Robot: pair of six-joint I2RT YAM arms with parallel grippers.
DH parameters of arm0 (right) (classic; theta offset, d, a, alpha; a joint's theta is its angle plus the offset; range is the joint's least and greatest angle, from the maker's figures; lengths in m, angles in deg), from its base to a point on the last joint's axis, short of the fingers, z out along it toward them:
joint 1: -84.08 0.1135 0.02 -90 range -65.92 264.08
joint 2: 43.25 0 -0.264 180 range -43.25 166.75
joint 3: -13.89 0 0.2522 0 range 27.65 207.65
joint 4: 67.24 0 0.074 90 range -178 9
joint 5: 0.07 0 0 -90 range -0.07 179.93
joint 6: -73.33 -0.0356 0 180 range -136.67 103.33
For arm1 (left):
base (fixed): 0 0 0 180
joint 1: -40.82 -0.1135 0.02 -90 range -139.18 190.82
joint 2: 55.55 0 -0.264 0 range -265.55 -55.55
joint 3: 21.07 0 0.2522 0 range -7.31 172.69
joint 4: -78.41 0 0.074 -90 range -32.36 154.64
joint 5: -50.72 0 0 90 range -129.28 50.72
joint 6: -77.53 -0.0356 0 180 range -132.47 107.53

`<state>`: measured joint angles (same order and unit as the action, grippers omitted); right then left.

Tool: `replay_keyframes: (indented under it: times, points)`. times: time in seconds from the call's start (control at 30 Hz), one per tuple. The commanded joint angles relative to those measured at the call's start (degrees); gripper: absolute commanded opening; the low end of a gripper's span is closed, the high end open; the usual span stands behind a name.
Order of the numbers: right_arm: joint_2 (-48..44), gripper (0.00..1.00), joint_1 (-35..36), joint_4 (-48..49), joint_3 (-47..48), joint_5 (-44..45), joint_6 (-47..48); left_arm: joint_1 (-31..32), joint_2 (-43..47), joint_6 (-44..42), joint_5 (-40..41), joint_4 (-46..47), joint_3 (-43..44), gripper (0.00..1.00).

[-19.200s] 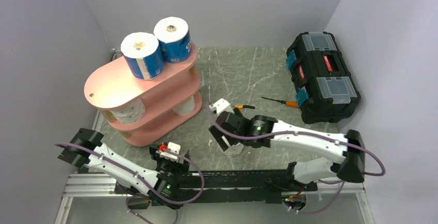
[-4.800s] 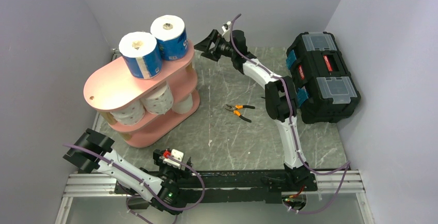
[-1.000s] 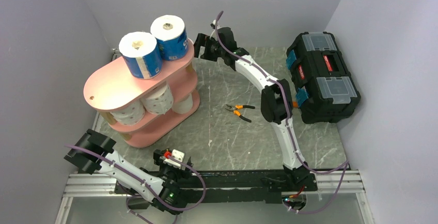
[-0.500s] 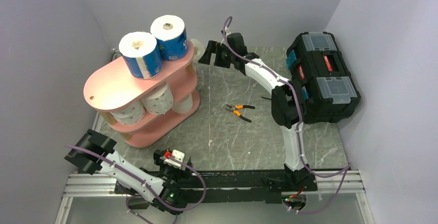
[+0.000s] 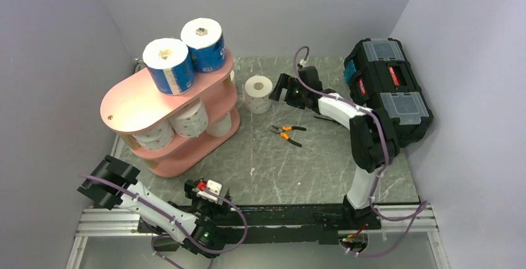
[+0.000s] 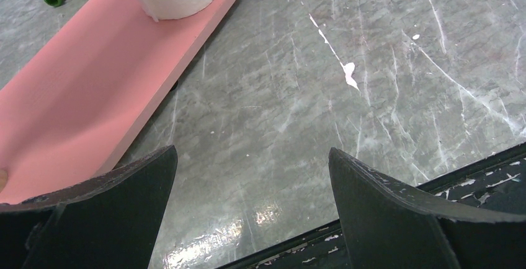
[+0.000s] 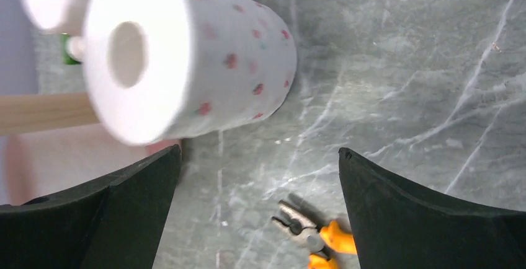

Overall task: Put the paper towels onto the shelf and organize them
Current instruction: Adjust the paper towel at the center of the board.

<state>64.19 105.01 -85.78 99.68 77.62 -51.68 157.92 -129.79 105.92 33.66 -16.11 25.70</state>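
I'm looking at a speckled roll (image 5: 258, 93) that is standing on end on the desk (image 5: 291, 170), core facing up, just beside the right end of the pink shelf (image 5: 133, 98). It is not resting on any of the boards. The right arm (image 5: 338, 109) is reaching across toward it from the toolbox side. Its jaws are spread wide and gripping nothing. In the right wrist view the roll is sitting just ahead of the tips rather than between them.

On the shelf's top board a blue-wrapped roll (image 5: 170, 66) and a second blue-wrapped roll (image 5: 205, 44) are standing side by side. The middle board is carrying a white roll (image 5: 189, 119) and a left-hand roll (image 5: 155, 134), and a bottom roll (image 5: 220, 125) is sitting on the lowest board.

The left arm (image 5: 149, 210) is lying folded at the near left edge. Its jaws are parted and empty, hanging over bare desk beside the edge of the shelf's bottom board.

Orange-handled pliers (image 5: 286, 132) are lying on the desk near the speckled roll, and a black toolbox (image 5: 387, 92) is sitting at the far right.
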Motion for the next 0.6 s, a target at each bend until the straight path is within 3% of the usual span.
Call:
replay_keyframes:
  times: [0.0,0.13,0.33,0.47,0.57]
  points:
    - [-10.11,1.00,-0.04,11.20,-4.76,2.67,-1.09,0.63,-0.42,7.37,1.31,0.07,0.19,0.99]
    - [-12.53,1.00,-0.36,14.21,-6.59,1.93,-0.06,0.79,-0.69,7.43,1.49,0.03,0.38,0.99]
    - [-9.74,1.00,0.94,9.44,2.70,-3.60,5.54,0.84,-0.91,8.35,1.49,-0.68,0.38,0.99]
    - [-4.19,1.00,4.48,0.58,12.84,-3.07,16.23,0.87,-0.85,8.37,1.58,-0.85,0.31,0.99]
    - [-0.79,0.99,7.87,-4.35,17.78,2.03,25.50,0.85,-0.61,8.70,1.43,-1.28,0.21,0.99]
